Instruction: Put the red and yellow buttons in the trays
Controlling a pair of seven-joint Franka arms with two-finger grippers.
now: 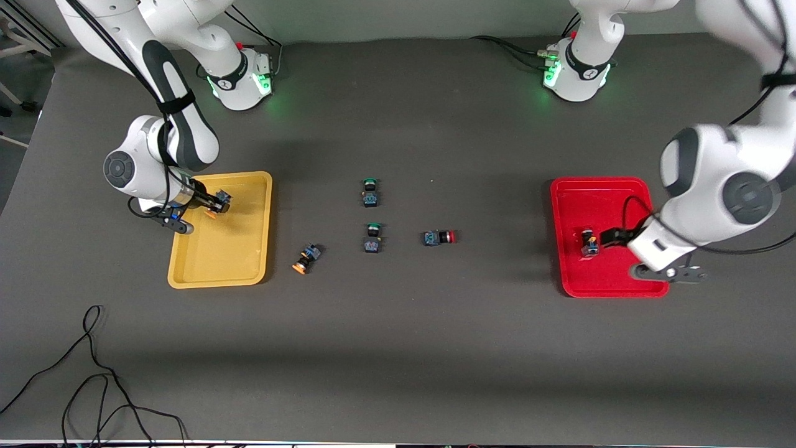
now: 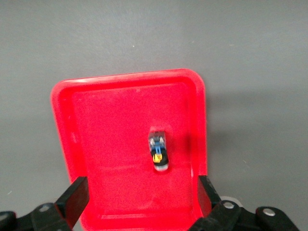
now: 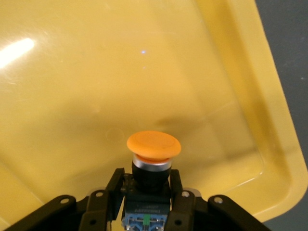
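My right gripper (image 1: 211, 204) hangs over the yellow tray (image 1: 219, 266), clamped on an orange-capped button (image 1: 217, 205). My left gripper (image 1: 606, 239) is over the red tray (image 1: 615, 285), beside a button (image 1: 589, 242) lying there. Between the trays lie another orange-capped button (image 1: 306, 258), a red-capped button (image 1: 439, 237) and two green-capped switches (image 1: 370, 192).

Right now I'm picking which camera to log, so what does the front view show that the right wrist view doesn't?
Only the front view shows the red tray, the button in it, the left gripper and four buttons on the table. Both show the right gripper fingers clamped on the orange-capped button. Both show the yellow tray.
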